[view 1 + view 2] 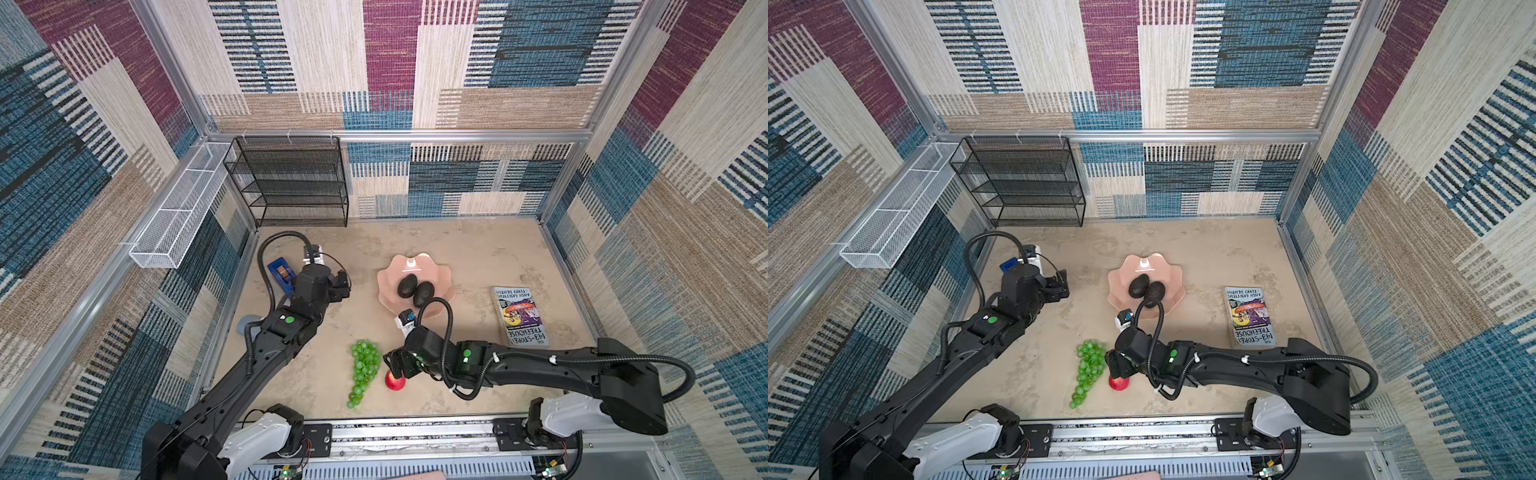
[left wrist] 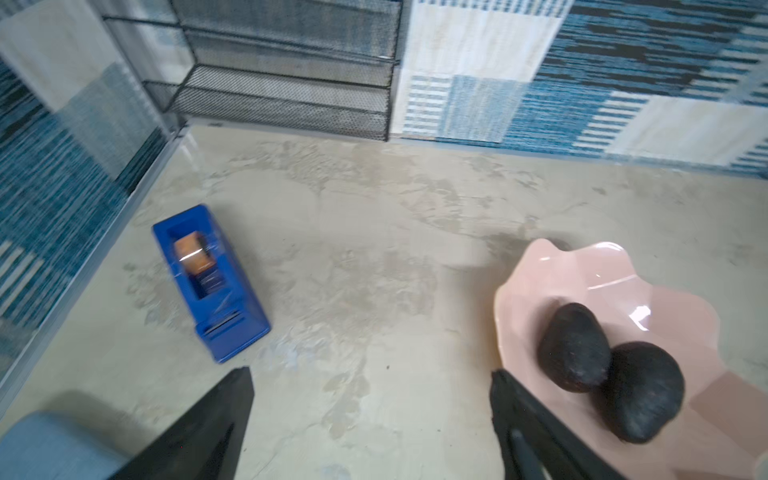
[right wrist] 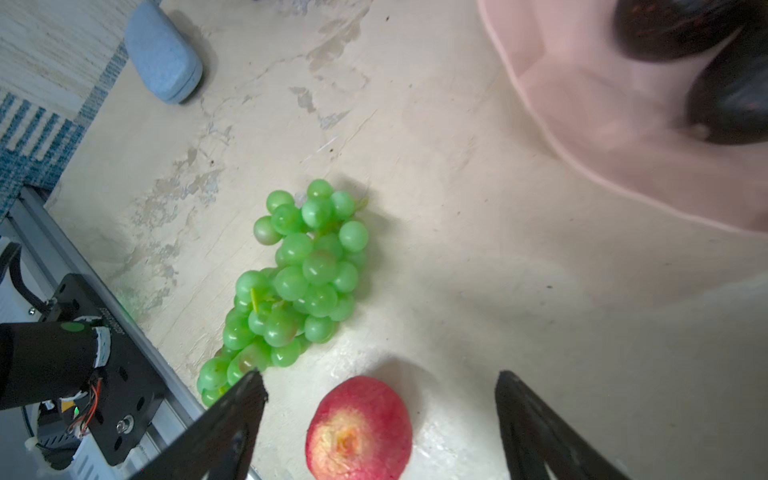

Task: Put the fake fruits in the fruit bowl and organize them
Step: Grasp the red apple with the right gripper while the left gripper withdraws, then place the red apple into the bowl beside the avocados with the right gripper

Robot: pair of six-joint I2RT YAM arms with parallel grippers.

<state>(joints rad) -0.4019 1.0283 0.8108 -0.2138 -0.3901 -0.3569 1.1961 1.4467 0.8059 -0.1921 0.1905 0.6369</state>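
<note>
Three woven patchwork walls (image 1: 457, 178) enclose a mottled beige tabletop (image 1: 478, 249). The pink scalloped fruit bowl (image 1: 441, 275) sits mid-table. The grapes (image 1: 365, 370) lie on the table nearer the front rail, long axis running far to near, narrow tip toward the near edge. The left avocado (image 1: 405, 286) and right avocado (image 1: 424, 293) lie touching inside the bowl. The apple (image 3: 359, 428) rests just beside the grapes. The right gripper (image 3: 380, 374) has its jaws spread to either side of the apple, clear of it. The left gripper (image 2: 370, 374) has its jaws spread and empty beside the bowl.
</note>
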